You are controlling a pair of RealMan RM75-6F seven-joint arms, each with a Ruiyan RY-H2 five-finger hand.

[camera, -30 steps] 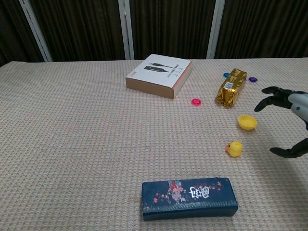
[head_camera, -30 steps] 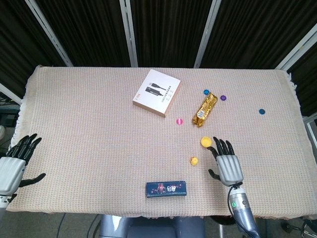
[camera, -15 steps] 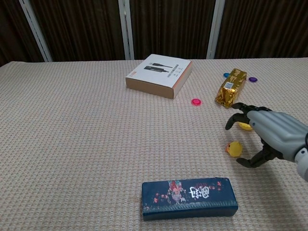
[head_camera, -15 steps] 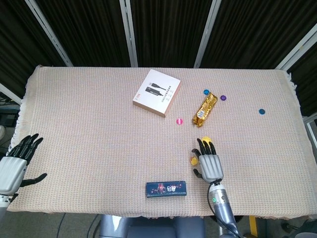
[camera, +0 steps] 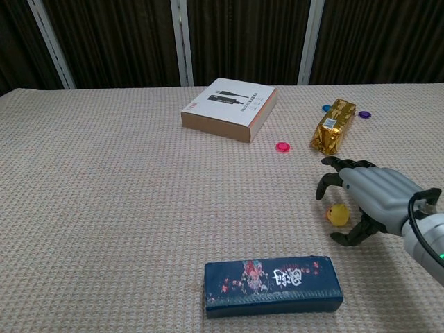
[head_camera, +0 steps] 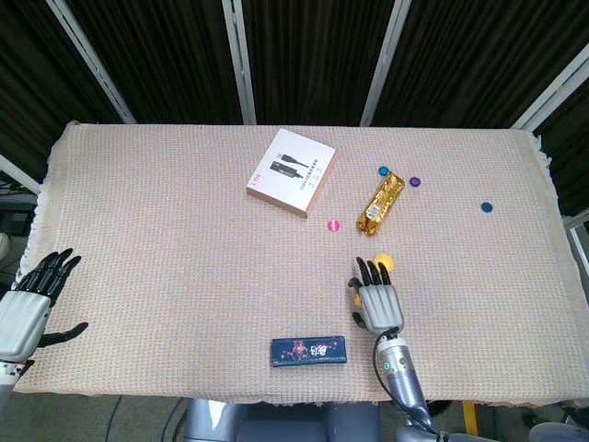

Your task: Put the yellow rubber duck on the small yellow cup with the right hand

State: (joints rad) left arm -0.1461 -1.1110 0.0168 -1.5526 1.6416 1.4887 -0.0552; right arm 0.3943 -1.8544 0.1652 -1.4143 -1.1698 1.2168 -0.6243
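Note:
The yellow rubber duck sits on the woven tablecloth, plain in the chest view and covered by my hand in the head view. My right hand arches over it, fingers spread above and thumb low on the near side, not closed on it. The small yellow cup shows just beyond the fingertips in the head view; the chest view hides it behind the hand. My left hand hangs open off the table's left edge, holding nothing.
A dark blue box lies near the front edge, close left of the duck. A gold packet, a pink disc and a white box lie further back. A blue disc sits far right.
My right hand has swept left from the table's right side to over the duck, covering the cup in the chest view. Duck, cup and left hand have not moved.

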